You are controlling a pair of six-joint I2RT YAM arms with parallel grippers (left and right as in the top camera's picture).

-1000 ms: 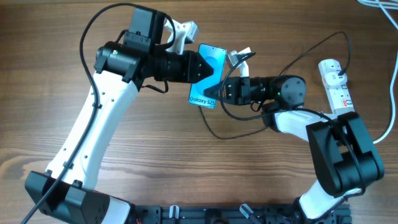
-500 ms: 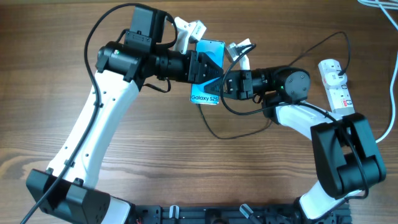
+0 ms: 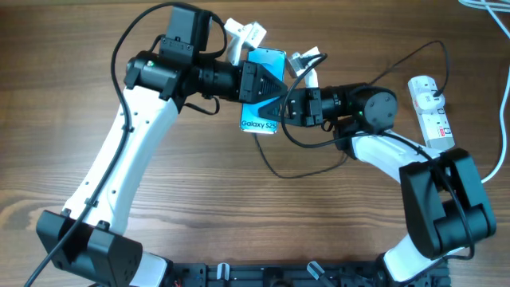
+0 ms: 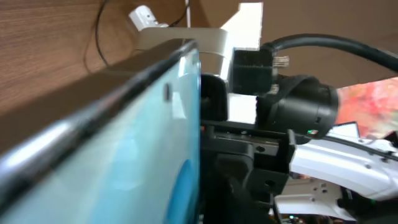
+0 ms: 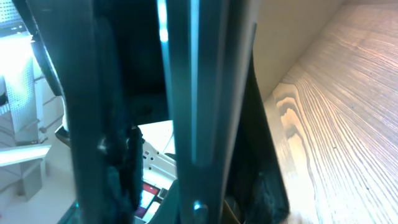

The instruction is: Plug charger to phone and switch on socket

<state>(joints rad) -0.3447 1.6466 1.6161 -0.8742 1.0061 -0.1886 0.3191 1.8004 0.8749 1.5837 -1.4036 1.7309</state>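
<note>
The left gripper (image 3: 267,83) is closing around the phone (image 3: 260,123), which is tilted above the table (image 3: 239,227) with its teal screen showing. The right gripper (image 3: 288,105) holds the phone's edge, its fingers almost shut. The charger (image 3: 280,174) loops black across the wood toward the socket (image 3: 431,112), which lies well to the right.
</note>
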